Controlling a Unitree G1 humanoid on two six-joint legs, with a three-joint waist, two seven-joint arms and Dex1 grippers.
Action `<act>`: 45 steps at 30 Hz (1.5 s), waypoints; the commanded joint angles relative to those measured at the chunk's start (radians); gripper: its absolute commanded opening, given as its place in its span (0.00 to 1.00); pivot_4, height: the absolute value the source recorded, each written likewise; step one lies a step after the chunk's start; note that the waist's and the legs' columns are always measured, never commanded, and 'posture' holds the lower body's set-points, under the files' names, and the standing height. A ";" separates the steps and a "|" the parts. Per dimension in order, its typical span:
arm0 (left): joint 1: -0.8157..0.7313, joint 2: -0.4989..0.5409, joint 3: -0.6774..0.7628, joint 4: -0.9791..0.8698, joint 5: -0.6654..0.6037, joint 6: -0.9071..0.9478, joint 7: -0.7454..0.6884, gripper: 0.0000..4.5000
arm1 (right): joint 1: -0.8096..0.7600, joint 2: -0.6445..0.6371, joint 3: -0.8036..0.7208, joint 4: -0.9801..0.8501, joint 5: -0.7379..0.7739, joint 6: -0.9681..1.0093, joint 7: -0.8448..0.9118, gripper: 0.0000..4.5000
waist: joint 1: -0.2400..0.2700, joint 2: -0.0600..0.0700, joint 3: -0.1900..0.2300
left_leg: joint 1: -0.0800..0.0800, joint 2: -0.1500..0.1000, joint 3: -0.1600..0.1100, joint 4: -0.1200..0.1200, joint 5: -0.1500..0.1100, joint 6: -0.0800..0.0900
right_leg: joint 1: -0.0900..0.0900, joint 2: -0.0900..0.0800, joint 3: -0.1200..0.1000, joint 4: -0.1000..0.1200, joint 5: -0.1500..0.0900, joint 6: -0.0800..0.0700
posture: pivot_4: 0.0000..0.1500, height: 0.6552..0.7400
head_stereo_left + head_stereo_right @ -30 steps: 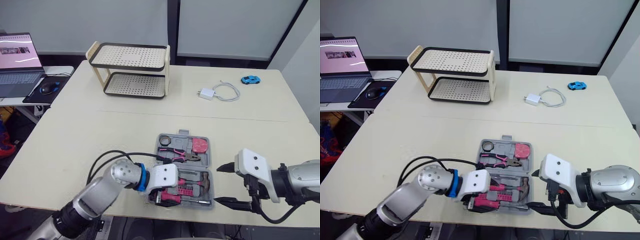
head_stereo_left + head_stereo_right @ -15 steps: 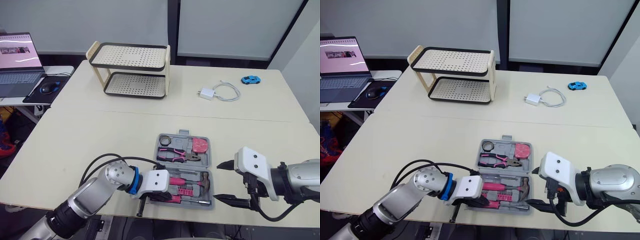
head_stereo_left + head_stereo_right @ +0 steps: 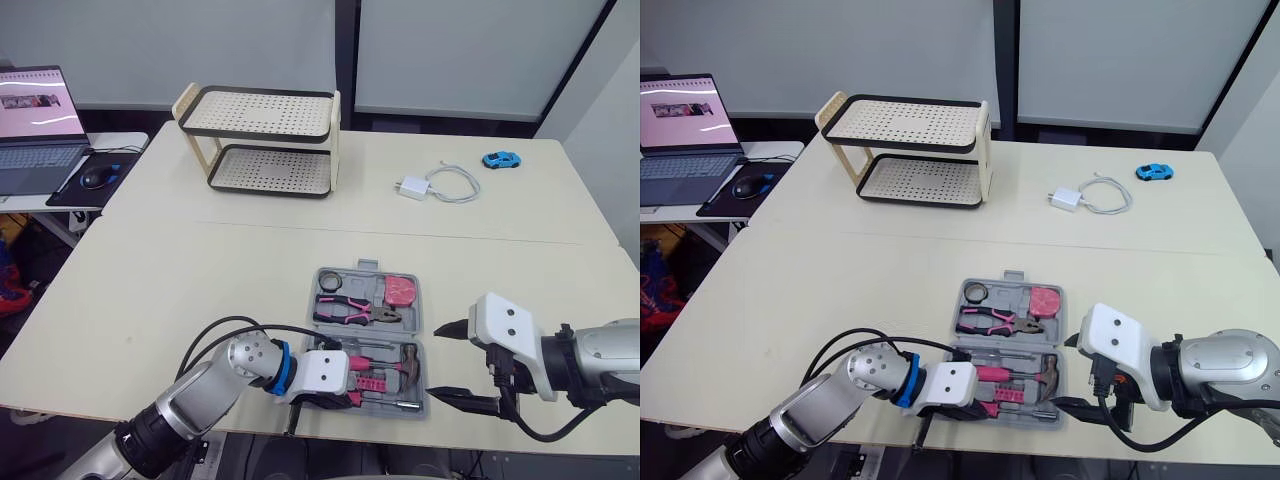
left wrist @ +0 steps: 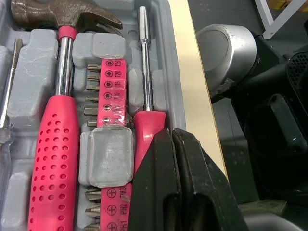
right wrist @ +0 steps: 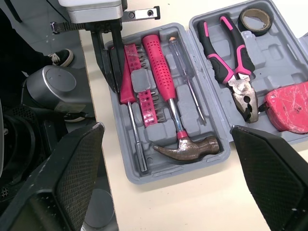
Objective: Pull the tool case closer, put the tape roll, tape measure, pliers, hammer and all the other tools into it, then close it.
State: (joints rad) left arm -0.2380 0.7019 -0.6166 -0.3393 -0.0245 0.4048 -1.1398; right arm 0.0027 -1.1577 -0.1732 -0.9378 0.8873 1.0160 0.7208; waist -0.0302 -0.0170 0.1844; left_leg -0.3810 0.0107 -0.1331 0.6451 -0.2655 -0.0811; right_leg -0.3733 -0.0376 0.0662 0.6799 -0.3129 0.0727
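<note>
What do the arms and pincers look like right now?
Both arms are silver metal with white wrist housings and looping black cables. The left pincer and right pincer each have two black fingers; the left wrist carries a blue ring.

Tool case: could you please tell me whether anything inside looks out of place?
Nothing stands out: the hammer, pliers, tape roll and tape measure all lie seated in the moulded slots of the tool case.

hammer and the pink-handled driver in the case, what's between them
A pink strip of screwdriver bits lies between the hammer and the driver, side by side in the case; the left wrist view shows it.
</note>
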 commanded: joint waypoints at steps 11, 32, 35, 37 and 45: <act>0.148 0.102 0.306 -0.079 -0.258 -0.057 -0.069 0.01 | 0.024 0.038 -0.045 0.050 -0.113 -0.143 0.017 1.00 | 0.000 0.000 0.000 | 0.000 0.001 0.000 0.000 0.000 0.000 | 0.000 0.000 0.000 0.000 0.000 0.000 | 1.00 0.94; 0.005 -0.020 0.456 0.565 -0.100 -0.446 0.008 0.00 | 0.087 0.250 0.237 0.609 -0.665 -0.659 0.130 0.16 | -0.004 0.001 0.001 | 0.000 0.000 0.001 -0.001 0.000 0.000 | -0.001 0.000 0.000 0.000 0.000 0.000 | 1.00 0.94; -0.036 -0.058 0.434 0.637 -0.067 -0.491 0.025 0.00 | 0.053 0.276 0.282 0.644 -0.691 -0.666 0.145 0.01 | -0.004 0.001 0.001 | 0.001 0.000 0.001 0.000 0.000 0.000 | -0.001 0.000 -0.001 0.001 0.000 0.000 | 1.00 0.94; -0.059 -0.078 0.419 0.676 -0.048 -0.521 0.024 0.00 | 0.022 0.297 0.319 0.666 -0.712 -0.667 0.155 0.01 | -0.004 0.001 0.001 | 0.001 0.000 0.001 0.000 0.000 0.000 | 0.000 0.000 0.000 0.002 0.000 0.000 | 1.00 0.94; -0.107 -0.130 0.391 0.755 -0.012 -0.582 0.025 0.00 | -0.023 0.355 0.374 0.718 -0.750 -0.667 0.171 0.01 | -0.002 0.001 0.001 | 0.000 0.000 0.000 0.000 0.000 0.000 | -0.001 0.000 -0.001 0.001 0.000 0.000 | 1.00 0.94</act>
State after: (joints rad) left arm -0.3286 0.5819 -0.2172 0.4145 -0.0436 -0.1547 -1.1211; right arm -0.0093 -0.8102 0.2001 -0.2106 0.1375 0.3592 0.8849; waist -0.0325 -0.0158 0.1852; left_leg -0.3804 0.0103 -0.1328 0.6452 -0.2655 -0.0812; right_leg -0.3738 -0.0380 0.0656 0.6813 -0.3129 0.0724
